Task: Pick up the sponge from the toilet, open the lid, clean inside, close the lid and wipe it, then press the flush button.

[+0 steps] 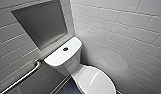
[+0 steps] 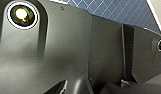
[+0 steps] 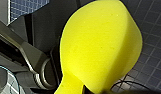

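The white toilet [image 1: 68, 67] stands in the corner in the head view. Its oval lid [image 1: 96, 80] is down over the bowl. A dark round flush button [image 1: 65, 49] sits in the flat tank top [image 1: 57, 57]. The bright yellow sponge [image 3: 101, 47] looms large in the right wrist view. It is pinched narrow at one end, where my right gripper [image 3: 72, 90] is shut on it, above dark blue tiled floor [image 3: 151, 65]. The left wrist view shows my own dark body and blue tiled floor [image 2: 116, 10], with nothing held.
A steel grab bar [image 1: 23, 77] runs along the left wall beside the tank. Above it is a recessed grey niche [image 1: 43, 22]. White tiled wall [image 1: 121, 37] closes in on the toilet's right. Dark floor [image 1: 68, 88] shows left of the bowl.
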### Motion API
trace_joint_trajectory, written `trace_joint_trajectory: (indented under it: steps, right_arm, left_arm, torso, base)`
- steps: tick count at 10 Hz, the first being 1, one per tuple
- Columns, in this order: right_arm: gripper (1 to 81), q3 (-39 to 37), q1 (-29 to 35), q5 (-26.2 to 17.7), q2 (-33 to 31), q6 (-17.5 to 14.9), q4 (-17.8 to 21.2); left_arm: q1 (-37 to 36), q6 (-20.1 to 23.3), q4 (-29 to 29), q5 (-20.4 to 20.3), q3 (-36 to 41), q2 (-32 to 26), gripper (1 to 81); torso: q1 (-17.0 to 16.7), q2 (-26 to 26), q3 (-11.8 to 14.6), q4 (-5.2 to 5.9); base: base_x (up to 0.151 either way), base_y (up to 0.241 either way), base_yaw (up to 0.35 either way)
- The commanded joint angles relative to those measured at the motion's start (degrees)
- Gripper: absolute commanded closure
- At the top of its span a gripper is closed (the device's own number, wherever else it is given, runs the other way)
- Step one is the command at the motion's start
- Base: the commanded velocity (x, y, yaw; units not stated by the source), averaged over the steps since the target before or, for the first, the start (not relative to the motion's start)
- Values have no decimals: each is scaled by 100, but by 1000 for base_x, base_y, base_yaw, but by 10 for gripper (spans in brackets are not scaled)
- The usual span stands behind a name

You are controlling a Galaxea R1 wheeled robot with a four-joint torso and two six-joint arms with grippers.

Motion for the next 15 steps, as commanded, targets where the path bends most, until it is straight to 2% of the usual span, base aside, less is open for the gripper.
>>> trace_joint_trajectory:
  steps: [1, 2, 5, 12, 13, 15]
  right_arm:
    - [811, 12, -247, -250, -50, 3, -213]
    - [811, 12, -230, -259, -33, -5, -213]
    - [811, 3, -221, -268, -24, -5, -213]
    - [811, -102, -159, -338, 82, -23, -204]
    - [811, -241, -185, -356, 151, -6, -204]
    - [811, -602, -361, -522, 319, 30, -187]
  left_arm:
    - [-809, -166, -334, 751, 1540, -785, 10]
    - [-1028, -166, -466, 1005, 1540, -820, 10]
    - [-1731, -166, -791, 1428, 1557, -882, 10]
    - [-2479, -166, -1249, 1657, 1759, -829, 10]
    - [-2523, -166, -1266, 1657, 1759, -742, 10]
    - [-2602, -166, -1266, 1736, 1733, -540, 10]
  torso:
    - [0, 0, 0, 0]
    - [0, 0, 0, 0]
    - [0, 0, 0, 0]
    - [2, 0, 0, 0]
    - [2, 0, 0, -124]
    - [5, 0, -2, -215]
  base:
    - [0, 0, 0]
    - [0, 0, 0]
    - [0, 0, 0]
    - [0, 0, 0]
    - [0, 0, 0]
    - [0, 0, 0]
